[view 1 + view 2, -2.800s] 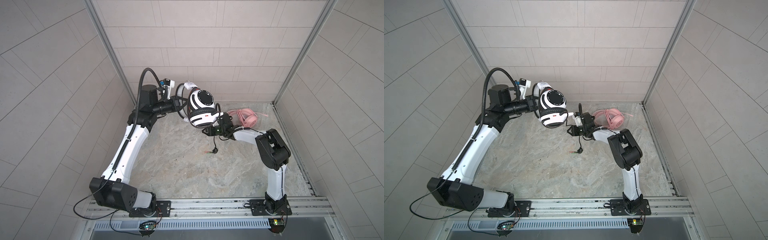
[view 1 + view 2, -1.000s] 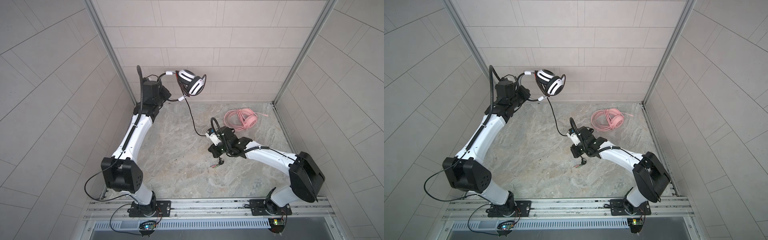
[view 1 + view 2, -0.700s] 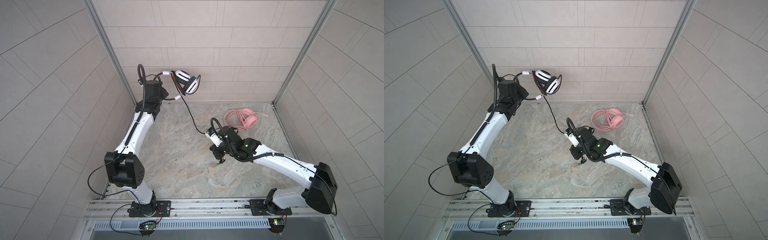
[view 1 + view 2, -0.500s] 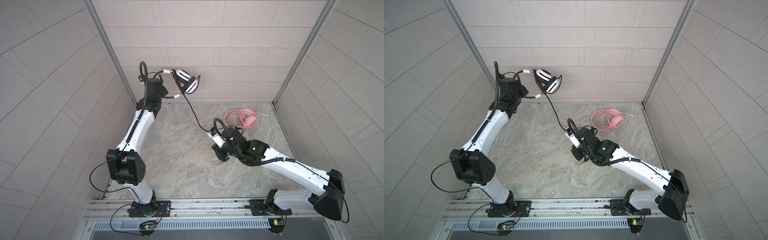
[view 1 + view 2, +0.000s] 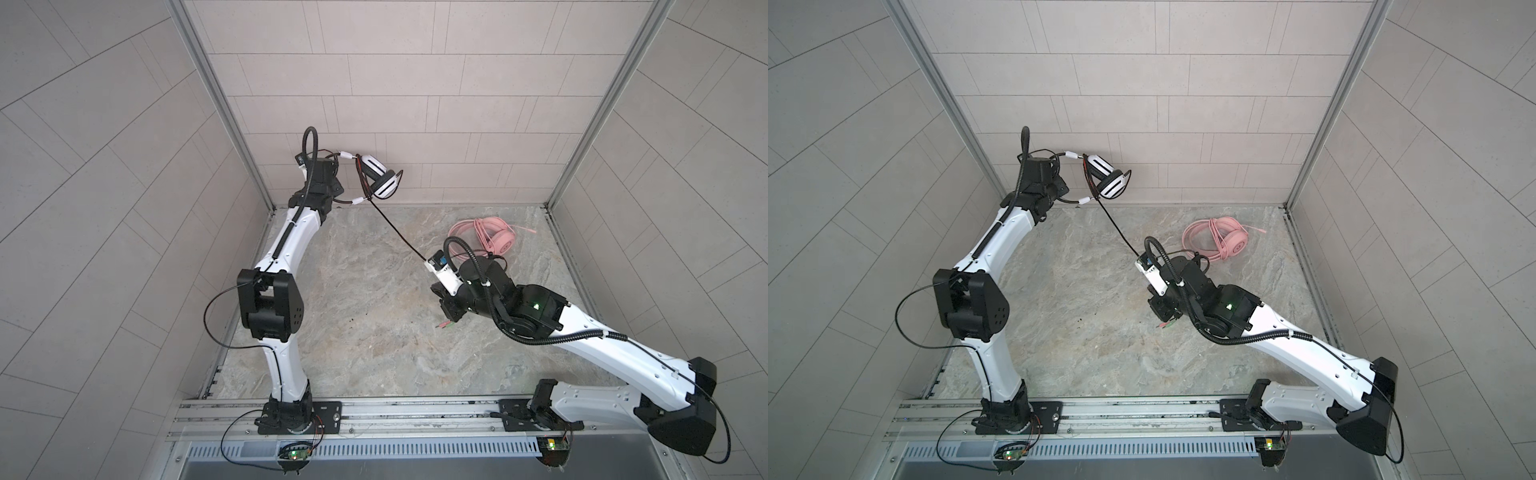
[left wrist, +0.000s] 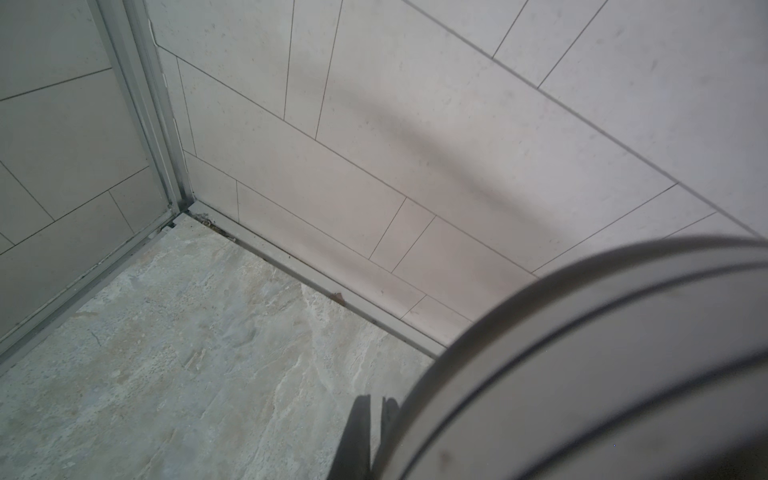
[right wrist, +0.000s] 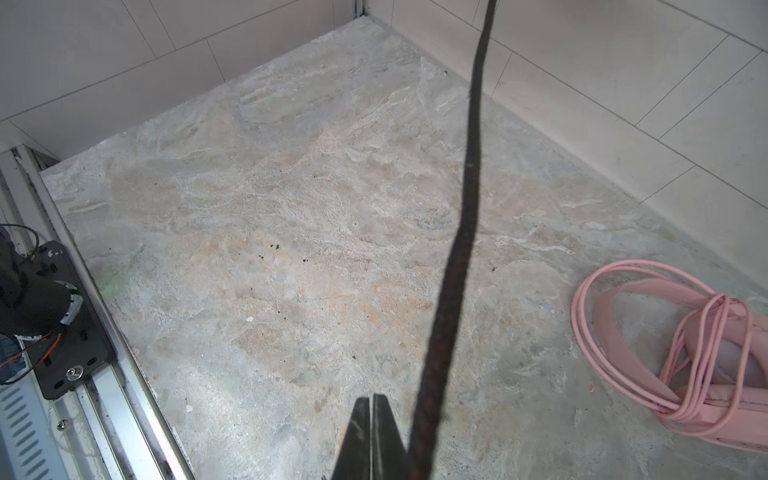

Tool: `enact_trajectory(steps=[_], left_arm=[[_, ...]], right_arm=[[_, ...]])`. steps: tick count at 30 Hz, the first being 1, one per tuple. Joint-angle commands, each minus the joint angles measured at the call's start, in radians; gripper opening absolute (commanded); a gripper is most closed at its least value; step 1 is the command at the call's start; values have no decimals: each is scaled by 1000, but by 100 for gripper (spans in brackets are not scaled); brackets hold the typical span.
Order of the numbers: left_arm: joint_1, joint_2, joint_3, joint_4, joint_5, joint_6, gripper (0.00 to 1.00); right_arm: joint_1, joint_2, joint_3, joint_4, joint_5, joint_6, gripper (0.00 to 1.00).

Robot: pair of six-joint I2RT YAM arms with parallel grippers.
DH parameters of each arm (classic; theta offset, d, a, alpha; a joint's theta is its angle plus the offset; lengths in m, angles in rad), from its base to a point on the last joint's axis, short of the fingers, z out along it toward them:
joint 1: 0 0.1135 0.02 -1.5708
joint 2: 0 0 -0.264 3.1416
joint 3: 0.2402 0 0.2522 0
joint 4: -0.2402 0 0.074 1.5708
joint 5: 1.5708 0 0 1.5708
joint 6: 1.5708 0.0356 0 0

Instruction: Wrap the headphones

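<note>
Left gripper [image 6: 376,415], jaws together, clamps the striped headset [image 5: 384,187] raised close to the back wall [image 5: 415,124]. Right gripper [image 7: 371,411] pinches its taut black cable [image 5: 399,230]. The pink headset [image 5: 498,241] lies near that wall.

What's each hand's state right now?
Left hand: closed, holding the striped headset in the air.
Right hand: closed on the headset's black cable, which runs taut.

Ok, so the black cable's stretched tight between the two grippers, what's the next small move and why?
Probably swing the right gripper toward the white-and-black headset, laying a loop of black cable around it. The cable runs taut, a long span unwrapped, from the headset, which the left gripper holds aloft.
</note>
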Motion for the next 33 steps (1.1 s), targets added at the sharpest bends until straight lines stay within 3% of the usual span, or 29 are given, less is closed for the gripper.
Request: enact_trajectory(steps=[1,10,18,21,24,28,33], left_arm=[[4,-14,2,59,-41,15,0],[-69,-30,-112,30,-128,118,0],[-192,-95,-297,61,-111,82,0],[-249,-104,-327,58,-111,137,0],[-289,-132,-362,47,-17,214,0],[-346,-195,-426,58,41,278,0],[-361,-267,-476,43,276,219,0]], right_arm=[[7,-31,56,-26,38,0,5],[5,-32,152,-59,123,-16,5],[-39,2,315,-63,152,-48,2],[-70,22,368,-67,161,-81,1],[-127,35,399,-67,168,-100,0],[-247,41,421,-41,96,-83,0],[-398,66,439,7,18,-53,0]])
